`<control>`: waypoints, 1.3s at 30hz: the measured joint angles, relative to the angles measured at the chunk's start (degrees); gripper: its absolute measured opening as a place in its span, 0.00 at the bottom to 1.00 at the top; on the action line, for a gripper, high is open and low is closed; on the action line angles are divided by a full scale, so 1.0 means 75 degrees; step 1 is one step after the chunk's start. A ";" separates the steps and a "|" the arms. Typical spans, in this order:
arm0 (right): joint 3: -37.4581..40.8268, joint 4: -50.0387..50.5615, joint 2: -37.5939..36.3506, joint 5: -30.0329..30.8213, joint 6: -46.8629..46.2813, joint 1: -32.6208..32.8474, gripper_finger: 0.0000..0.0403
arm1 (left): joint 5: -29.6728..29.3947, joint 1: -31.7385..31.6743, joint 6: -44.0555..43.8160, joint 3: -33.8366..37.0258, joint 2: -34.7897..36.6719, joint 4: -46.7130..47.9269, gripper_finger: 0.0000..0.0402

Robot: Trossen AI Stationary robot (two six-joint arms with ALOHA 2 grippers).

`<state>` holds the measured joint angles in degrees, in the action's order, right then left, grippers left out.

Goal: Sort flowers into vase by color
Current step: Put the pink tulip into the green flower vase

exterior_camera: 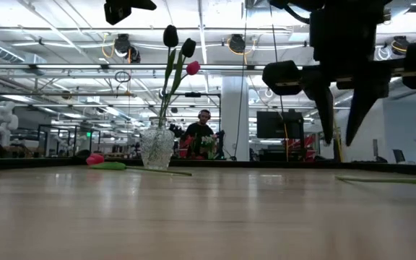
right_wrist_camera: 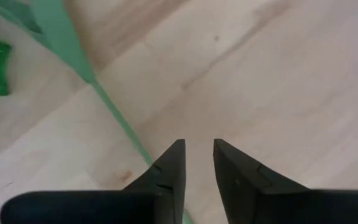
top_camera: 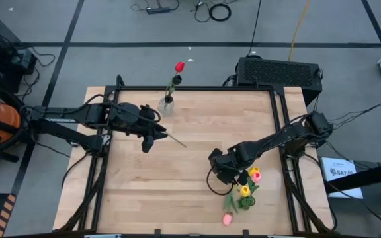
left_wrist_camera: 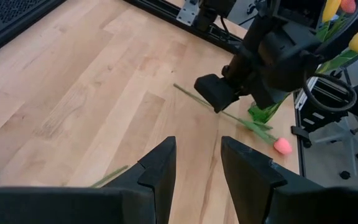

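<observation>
A glass vase (top_camera: 166, 104) (exterior_camera: 157, 148) stands near the table's far edge and holds a red tulip (top_camera: 179, 67) and dark ones (exterior_camera: 170, 35). My left gripper (top_camera: 147, 144) (left_wrist_camera: 197, 165) is open, just in front of the vase. A tulip lies on the table under it: its thin stem (top_camera: 177, 142) (left_wrist_camera: 110, 176) sticks out, and its reddish head (exterior_camera: 94, 158) shows low. My right gripper (top_camera: 218, 173) (right_wrist_camera: 199, 162) (exterior_camera: 340, 126) is open by a narrow gap. It hangs clear above the wood beside a heap of yellow and pink tulips (top_camera: 245, 190). One green stem (right_wrist_camera: 120, 124) runs beside its finger.
A lone pink head (top_camera: 227, 219) (left_wrist_camera: 283, 145) lies by the near edge. A black box (top_camera: 280, 71) sits beyond the far right corner. Black frame rails (top_camera: 280, 132) line the table. Bare wood (top_camera: 170, 192) lies between the arms. A person (exterior_camera: 204, 126) is far off in the room.
</observation>
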<state>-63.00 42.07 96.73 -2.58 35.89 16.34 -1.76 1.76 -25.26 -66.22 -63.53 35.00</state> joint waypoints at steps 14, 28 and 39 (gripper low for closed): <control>0.0219 0.0551 0.0003 -0.0508 0.1866 0.0372 0.28 | 0.0000 0.0000 -0.0171 0.0000 0.0000 0.0000 0.33; 0.1646 -0.1405 -0.0018 -0.0453 0.1640 0.0525 0.28 | 0.0000 0.0000 -0.0192 0.0000 0.0000 0.0000 0.33; 0.1923 -0.1813 -0.0026 -0.0557 0.0505 0.0478 0.05 | -0.0003 0.0000 -0.0192 0.0000 0.0000 -0.0020 0.33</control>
<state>-48.58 28.47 96.53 -6.76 39.67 19.92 -1.78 1.76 -26.70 -66.22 -63.53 34.85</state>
